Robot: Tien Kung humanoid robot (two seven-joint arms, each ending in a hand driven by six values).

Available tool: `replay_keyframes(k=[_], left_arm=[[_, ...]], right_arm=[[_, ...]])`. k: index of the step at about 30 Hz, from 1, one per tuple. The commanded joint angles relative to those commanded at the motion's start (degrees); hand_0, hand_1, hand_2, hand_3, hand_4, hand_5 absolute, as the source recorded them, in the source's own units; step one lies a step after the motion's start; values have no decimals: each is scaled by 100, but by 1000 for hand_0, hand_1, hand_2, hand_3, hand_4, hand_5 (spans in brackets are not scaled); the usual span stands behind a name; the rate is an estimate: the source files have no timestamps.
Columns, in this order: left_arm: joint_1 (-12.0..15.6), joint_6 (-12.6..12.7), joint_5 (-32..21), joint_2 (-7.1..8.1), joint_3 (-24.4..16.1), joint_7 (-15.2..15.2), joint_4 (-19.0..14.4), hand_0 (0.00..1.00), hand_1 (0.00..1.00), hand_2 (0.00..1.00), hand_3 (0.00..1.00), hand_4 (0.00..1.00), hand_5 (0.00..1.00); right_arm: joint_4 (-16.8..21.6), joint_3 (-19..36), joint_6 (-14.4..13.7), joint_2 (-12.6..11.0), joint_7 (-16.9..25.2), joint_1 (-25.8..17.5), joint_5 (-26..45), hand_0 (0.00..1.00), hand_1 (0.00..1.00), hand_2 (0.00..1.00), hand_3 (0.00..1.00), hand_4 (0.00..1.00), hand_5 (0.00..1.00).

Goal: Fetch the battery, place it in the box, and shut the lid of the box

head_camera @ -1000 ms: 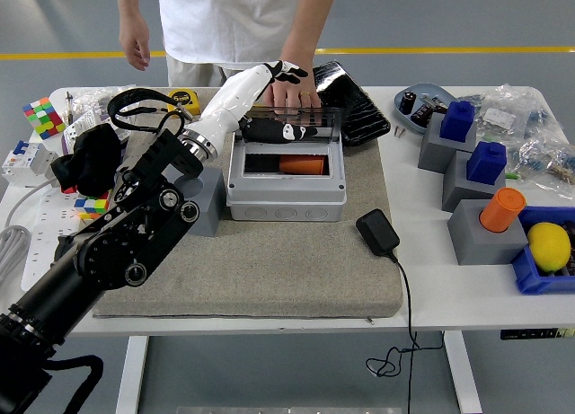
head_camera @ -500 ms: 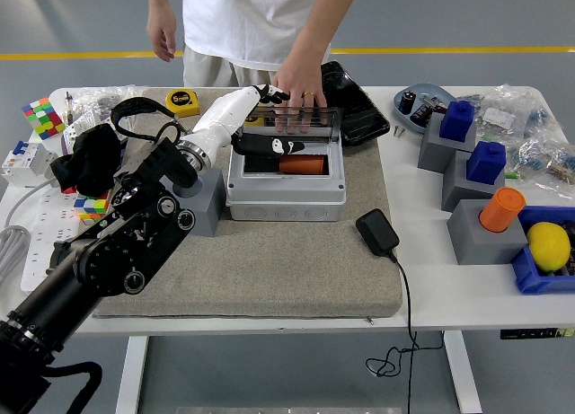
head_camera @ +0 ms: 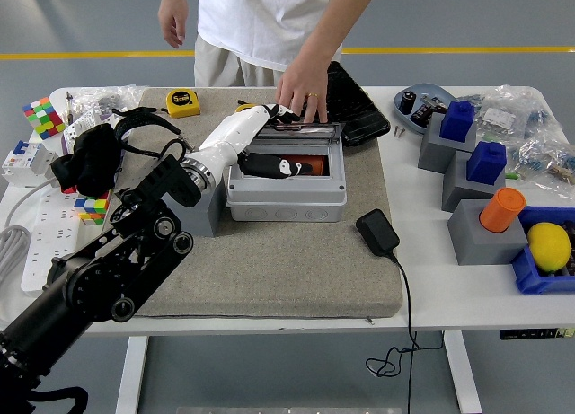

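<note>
A grey box (head_camera: 286, 197) stands on the grey mat (head_camera: 269, 270) in the middle of the table. Inside it lies the orange battery (head_camera: 312, 168). The clear lid (head_camera: 301, 132) is hinged at the box's back edge and leans over the opening. My left hand (head_camera: 269, 166) reaches in from the left with its black fingers at the lid's top edge and its thumb across the box's opening, next to the battery, holding nothing. A person at the far side rests a hand (head_camera: 302, 95) on the lid's top edge. My right arm is out of view.
A black charger (head_camera: 377, 232) with its cable lies right of the box. Grey blocks with blue and orange pieces (head_camera: 485, 207) and a blue bin with a lemon (head_camera: 549, 246) fill the right side. A black tray (head_camera: 352, 104) lies behind the box and to its right, a tape measure (head_camera: 183, 101) and puzzle cube (head_camera: 40, 116) behind and left.
The lid has come down lower over the box. My left hand has moved lower at the box. The person has shifted right, hand still on the lid.
</note>
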Motion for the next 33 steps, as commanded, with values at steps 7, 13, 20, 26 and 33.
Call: replay_keyframes(k=[7, 13, 20, 26, 33], left_arm=[[283, -123, -293, 217, 197, 209, -347, 646, 726, 711, 732, 998, 455], [448, -135, -426, 280, 177, 231, -560, 632, 721, 708, 732, 998, 467], [806, 375, -908, 316, -392, -433, -1060, 630, 721, 712, 731, 998, 465], [1356, 913, -2222, 344, -1040, -1395, -1345, 629, 719, 711, 726, 998, 458], [1913, 1119, -3859, 292, -1961, -2127, -1348, 602, 714, 695, 715, 998, 452]], right_arm=[[0, 13, -2, -3, -1, -13, -23, 641, 634, 668, 586, 998, 567], [0, 14, 0, -2, 7, -17, -20, 641, 634, 668, 586, 998, 566], [0, -5, 0, 6, 17, -12, 15, 641, 634, 668, 586, 998, 566], [0, 58, 2, -19, -8, -2, -67, 641, 634, 668, 586, 998, 567], [0, 158, 17, -29, -47, 22, -164, 641, 634, 668, 586, 998, 567]])
